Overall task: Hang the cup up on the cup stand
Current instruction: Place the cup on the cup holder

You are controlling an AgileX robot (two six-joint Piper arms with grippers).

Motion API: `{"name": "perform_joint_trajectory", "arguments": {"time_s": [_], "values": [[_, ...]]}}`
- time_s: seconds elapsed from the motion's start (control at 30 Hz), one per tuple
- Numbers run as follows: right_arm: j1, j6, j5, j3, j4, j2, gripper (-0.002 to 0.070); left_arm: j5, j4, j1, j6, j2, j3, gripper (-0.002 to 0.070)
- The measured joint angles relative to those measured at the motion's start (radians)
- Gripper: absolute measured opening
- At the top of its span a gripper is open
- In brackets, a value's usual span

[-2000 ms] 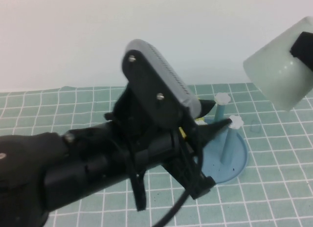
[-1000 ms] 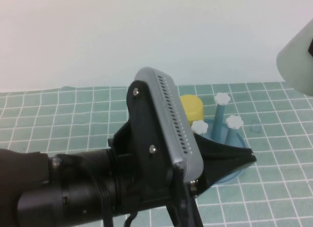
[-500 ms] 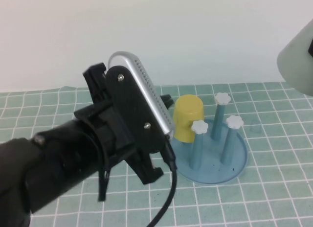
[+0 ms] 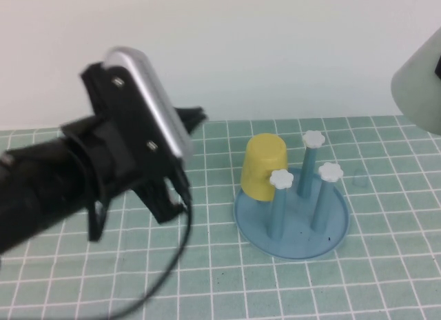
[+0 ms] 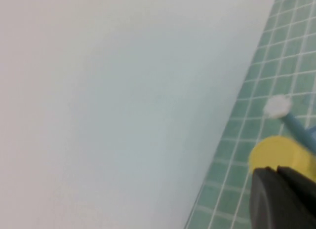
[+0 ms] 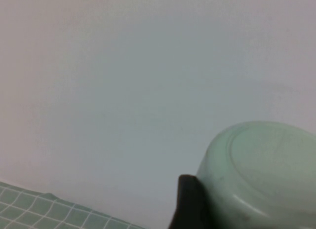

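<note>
The left arm fills the left side of the high view, and it has pulled back fast: a moment ago its wrist camera and body covered the middle of the picture and hid part of the cup stand, and now it sits over the left part of the green checked surface (image 4: 386, 278), clear of everything. The left end effector (image 5: 284, 187) has its fingers together and empty; in its own wrist view the dark tips point toward the yellow cup (image 5: 276, 152) without touching it. With the arm withdrawn, the cup stand (image 4: 293, 223) shows whole in the middle right of the high view: a round blue dish with blue posts capped by white flower knobs. The yellow cup (image 4: 264, 167) sits upside down over the post on the stand's left, and the three other knobs visible are bare. At the far right edge, well above the stand and off to its right, the pale green cup (image 4: 417, 82) hangs in the air, only partly in the picture. The right end effector (image 6: 190, 202) is clamped on the cup (image 6: 259, 174), its fingers spread wide by the cup's wall, with one dark finger against the side and the closed bottom facing the wrist camera. It has held that spot for the last second. In my judgement the way to a bare post is now open, and the hanging itself is not yet begun.
</note>
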Motion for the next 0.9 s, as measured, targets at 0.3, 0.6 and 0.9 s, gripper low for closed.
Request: {"name": "perform_joint_trajectory", "arguments": {"time_s": [0.3, 0.6, 0.9], "values": [[0.000, -0.033, 0.048, 0.000, 0.018, 0.064, 0.0519, 0.032, 0.023, 0.231, -0.102, 0.000, 0.000, 0.0000], [0.000, 0.007, -0.046, -0.048, 0.009, 0.316, 0.0519, 0.339, 0.290, 0.373, -0.335, 0.000, 0.077, 0.0000], [0.000, 0.114, -0.092, -0.215, -0.081, 0.551, 0.0519, 0.377, 0.425, 0.377, -0.479, 0.000, 0.087, 0.0000]]}}
